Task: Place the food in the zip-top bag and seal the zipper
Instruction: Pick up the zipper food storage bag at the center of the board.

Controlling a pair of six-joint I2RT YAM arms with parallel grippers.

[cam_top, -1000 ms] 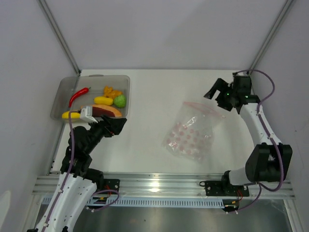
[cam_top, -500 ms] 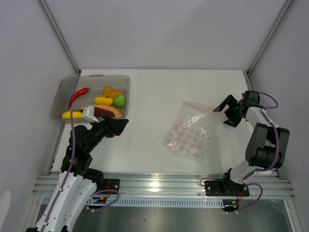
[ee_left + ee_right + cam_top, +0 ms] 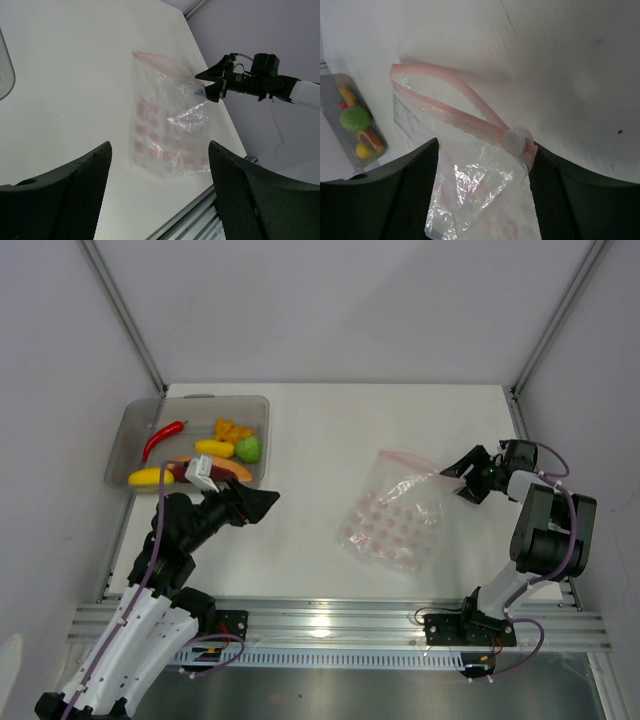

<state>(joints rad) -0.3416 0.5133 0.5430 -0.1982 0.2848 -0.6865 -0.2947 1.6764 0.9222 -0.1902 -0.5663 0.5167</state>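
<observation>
The food lies in a grey tray (image 3: 125, 435) at the back left: red chili (image 3: 163, 438), yellow pieces (image 3: 213, 448), green round fruit (image 3: 248, 448), orange bits (image 3: 232, 429) and orange-red slice (image 3: 228, 469). The clear zip-top bag (image 3: 395, 512) lies flat right of centre, its pinkish-red zipper (image 3: 412, 461) at the far edge, mouth partly open (image 3: 455, 107) with a white slider (image 3: 517, 139). My right gripper (image 3: 468, 473) is open, low at the bag's right mouth corner, with bag film between its fingers (image 3: 482, 192). My left gripper (image 3: 262, 503) is open and empty, near the tray, facing the bag (image 3: 167, 130).
The tray's rim (image 3: 6, 75) shows at the left of the left wrist view. The tray with food also shows small in the right wrist view (image 3: 356, 127). An aluminium rail (image 3: 330, 618) runs along the table's near edge. Walls enclose the table on three sides.
My right arm has swung down and back from above the table to the bag's right mouth corner. My left gripper has shifted a little to the right, away from the tray.
</observation>
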